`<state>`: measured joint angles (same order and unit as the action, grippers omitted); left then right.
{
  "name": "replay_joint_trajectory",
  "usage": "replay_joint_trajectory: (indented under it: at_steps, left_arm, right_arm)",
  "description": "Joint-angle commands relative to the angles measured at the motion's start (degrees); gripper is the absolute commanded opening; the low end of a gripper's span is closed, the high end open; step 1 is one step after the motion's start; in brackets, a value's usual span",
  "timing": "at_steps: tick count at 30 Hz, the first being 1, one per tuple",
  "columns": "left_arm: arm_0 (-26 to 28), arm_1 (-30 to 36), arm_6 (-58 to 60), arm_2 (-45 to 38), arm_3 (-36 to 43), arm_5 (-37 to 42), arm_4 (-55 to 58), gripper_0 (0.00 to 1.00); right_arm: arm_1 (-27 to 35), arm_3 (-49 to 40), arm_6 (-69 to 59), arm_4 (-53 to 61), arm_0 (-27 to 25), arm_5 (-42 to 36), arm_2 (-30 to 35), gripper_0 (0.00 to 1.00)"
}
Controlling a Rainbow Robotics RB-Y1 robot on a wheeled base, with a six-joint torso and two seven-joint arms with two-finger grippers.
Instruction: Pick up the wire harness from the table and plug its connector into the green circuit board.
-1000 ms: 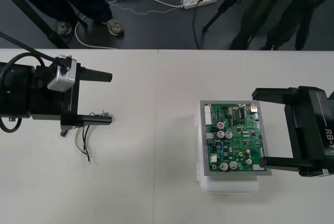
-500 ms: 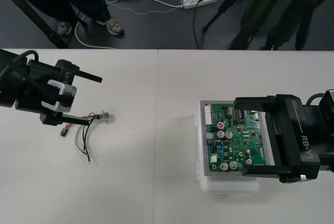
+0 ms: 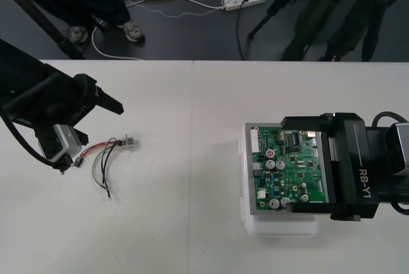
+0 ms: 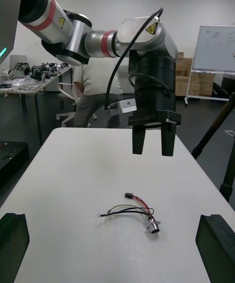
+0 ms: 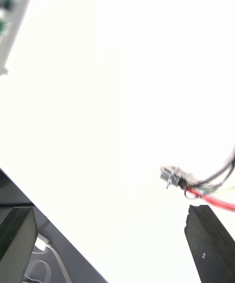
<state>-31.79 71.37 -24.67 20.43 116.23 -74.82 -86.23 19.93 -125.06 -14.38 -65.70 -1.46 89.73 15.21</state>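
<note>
Although the left arm [image 3: 38, 105] leans in low over the bench [image 3: 192, 235] at its own side, its jaws hold nothing: they stand wide open, one black finger [image 3: 107, 102] pointing out past the wire harness [image 3: 110, 147], the other mostly hidden under the arm and its camera. The harness lies flat on the bench just beside them, its round metal socket [image 3: 128, 140] towards the middle of the bench and its small black plug [image 3: 78, 161] right at the edge of the arm. In the left wrist view the socket [image 5: 171, 175] lies close to one finger [image 5: 208, 244], while the wires run out of the frame, so the plug end is cut off. The right jaws are also spread wide and empty, their fingers [image 3: 310, 121] straddling the green circuit board [image 3: 281, 172] on its white base [image 3: 281, 226]; the right arm [image 3: 367, 172] covers the board's right part.
</note>
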Motion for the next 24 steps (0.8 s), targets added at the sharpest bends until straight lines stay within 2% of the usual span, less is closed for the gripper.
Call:
replay_joint_trajectory:
  at_steps: [1, 7, 16, 21, 24]
  left_arm:
    - [-8.02, 4.31, -4.68, 8.84, 0.14, 2.84, -3.25, 0.88]
    - [-15.32, 5.28, -14.0, 20.71, -0.3, 6.88, -8.61, 0.88]
    - [-29.47, 4.31, -26.65, 41.27, -1.18, 12.86, -16.96, 0.89]
    - [-36.76, 1.85, -31.75, 54.02, -1.97, 18.04, -25.22, 0.89]
    - [-40.81, -0.09, -32.46, 60.52, -4.61, 20.86, -24.96, 0.88]
  right_arm:
    - [-0.77, -0.53, -0.56, -0.21, 1.2, -0.17, -0.18, 1.0]
    - [-0.68, -0.53, -1.53, -0.56, 0.67, -1.31, 0.0, 1.0]
    - [-0.33, -0.53, -3.64, -0.48, -0.82, -3.07, 0.0, 1.0]
    - [-0.33, -0.53, -4.87, -0.56, -0.82, -3.15, 0.0, 1.0]
    - [-0.24, -0.44, -5.39, -0.48, -0.74, -3.15, 0.35, 1.0]
